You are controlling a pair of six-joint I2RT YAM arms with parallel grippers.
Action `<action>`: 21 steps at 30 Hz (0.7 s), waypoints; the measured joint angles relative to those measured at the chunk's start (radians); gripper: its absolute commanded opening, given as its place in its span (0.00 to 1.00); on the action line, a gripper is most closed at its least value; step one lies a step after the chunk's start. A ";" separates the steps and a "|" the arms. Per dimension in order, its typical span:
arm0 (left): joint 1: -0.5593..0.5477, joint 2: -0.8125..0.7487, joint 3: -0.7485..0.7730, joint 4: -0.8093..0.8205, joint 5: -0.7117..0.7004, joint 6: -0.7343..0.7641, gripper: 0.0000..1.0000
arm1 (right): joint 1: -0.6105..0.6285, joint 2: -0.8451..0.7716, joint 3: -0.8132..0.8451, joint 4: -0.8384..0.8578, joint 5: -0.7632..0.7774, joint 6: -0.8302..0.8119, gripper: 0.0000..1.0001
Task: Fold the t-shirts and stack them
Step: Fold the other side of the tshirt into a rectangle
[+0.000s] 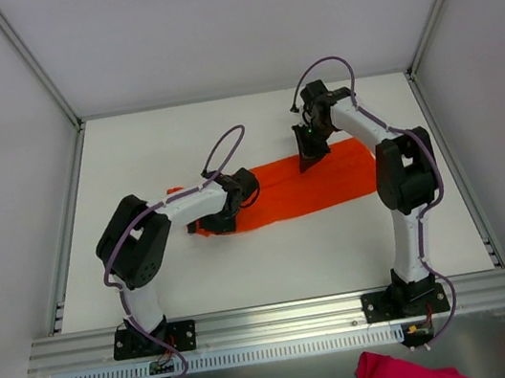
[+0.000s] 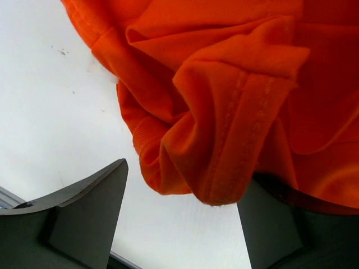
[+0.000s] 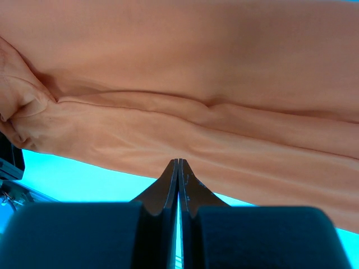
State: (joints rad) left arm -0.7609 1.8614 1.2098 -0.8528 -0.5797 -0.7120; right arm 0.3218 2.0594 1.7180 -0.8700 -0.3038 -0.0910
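One bright orange t-shirt (image 1: 301, 186) lies on the white table (image 1: 292, 250), folded into a long strip running left to right. My left gripper (image 1: 222, 221) is at the strip's left end and is open. In the left wrist view the bunched hem and sleeve of the shirt (image 2: 224, 84) hang between the fingers of this gripper (image 2: 185, 185) and rest on the right finger. My right gripper (image 1: 310, 158) is at the shirt's far edge. In the right wrist view this gripper (image 3: 178, 161) is shut, its tips touching the edge of the flat shirt (image 3: 196, 67).
A magenta cloth (image 1: 405, 375) lies below the front rail (image 1: 274, 316), off the table. Aluminium frame posts and grey walls bound the table on the left, right and far sides.
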 measured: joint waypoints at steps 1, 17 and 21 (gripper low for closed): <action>0.000 0.000 -0.003 -0.006 -0.009 -0.008 0.74 | -0.004 -0.005 -0.001 0.002 -0.001 0.000 0.01; -0.005 0.082 0.036 -0.223 -0.169 -0.110 0.41 | -0.006 0.026 -0.026 0.039 -0.106 0.001 0.01; -0.005 0.082 0.040 -0.234 -0.196 -0.123 0.00 | 0.005 0.029 -0.026 0.047 -0.121 0.001 0.01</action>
State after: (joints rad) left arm -0.7662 1.9434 1.2499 -1.0870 -0.7753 -0.8349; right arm 0.3264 2.0888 1.6917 -0.8230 -0.4252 -0.0898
